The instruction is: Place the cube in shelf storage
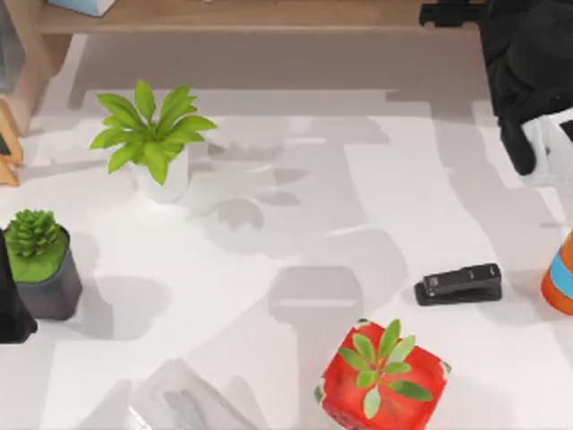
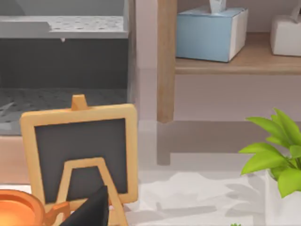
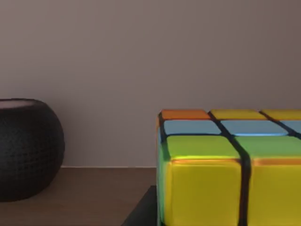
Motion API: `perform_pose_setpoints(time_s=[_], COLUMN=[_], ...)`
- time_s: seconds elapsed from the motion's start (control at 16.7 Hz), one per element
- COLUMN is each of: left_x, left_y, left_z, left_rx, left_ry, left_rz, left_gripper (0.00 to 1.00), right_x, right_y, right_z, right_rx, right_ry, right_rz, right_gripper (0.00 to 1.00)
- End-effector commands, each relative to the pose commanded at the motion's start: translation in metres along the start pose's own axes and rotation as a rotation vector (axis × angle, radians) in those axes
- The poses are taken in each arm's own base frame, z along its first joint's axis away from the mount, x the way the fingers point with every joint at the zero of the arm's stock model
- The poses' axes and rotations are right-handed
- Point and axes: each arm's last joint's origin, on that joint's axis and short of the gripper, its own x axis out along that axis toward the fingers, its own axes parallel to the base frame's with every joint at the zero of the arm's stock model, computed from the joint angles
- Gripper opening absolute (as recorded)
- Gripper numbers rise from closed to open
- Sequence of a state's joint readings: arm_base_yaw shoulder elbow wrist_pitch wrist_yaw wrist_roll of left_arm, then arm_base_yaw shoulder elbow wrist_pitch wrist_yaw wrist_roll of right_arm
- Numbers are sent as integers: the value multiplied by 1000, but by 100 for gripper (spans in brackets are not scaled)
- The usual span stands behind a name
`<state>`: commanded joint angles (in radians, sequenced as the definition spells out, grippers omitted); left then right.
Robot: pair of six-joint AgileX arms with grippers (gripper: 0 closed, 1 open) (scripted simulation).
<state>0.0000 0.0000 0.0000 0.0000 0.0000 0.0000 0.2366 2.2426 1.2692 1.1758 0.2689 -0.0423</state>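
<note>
The cube sits close in front of my right wrist camera, showing yellow, green, blue and orange squares, resting on a brown wooden surface that looks like the shelf storage, with a dark round textured object beside it against the back wall. From above, my right arm is a dark mass reaching over the shelf's right end at the far edge of the worktop; I cannot tell whether my right pincer is spread or pinching. My left arm is parked at the worktop's left edge, near a potted succulent; its camera looks at a small chalkboard easel and a blue tissue box on the shelf.
</note>
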Motion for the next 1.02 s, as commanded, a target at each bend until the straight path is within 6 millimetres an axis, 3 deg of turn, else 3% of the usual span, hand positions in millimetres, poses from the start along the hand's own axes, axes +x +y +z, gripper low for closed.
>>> perform_pose_setpoints(time_s=[0.48,1.02], left_x=[0,0], left_y=[0,0], left_z=[0,0], left_rx=[0,0], left_ry=[0,0], left_rz=[0,0], left_gripper=[100,100], right_x=[0,0], right_y=[0,1], right_z=[0,0], right_rx=[0,1], right_ry=[0,0], right_rz=[0,3], right_gripper=[98,100])
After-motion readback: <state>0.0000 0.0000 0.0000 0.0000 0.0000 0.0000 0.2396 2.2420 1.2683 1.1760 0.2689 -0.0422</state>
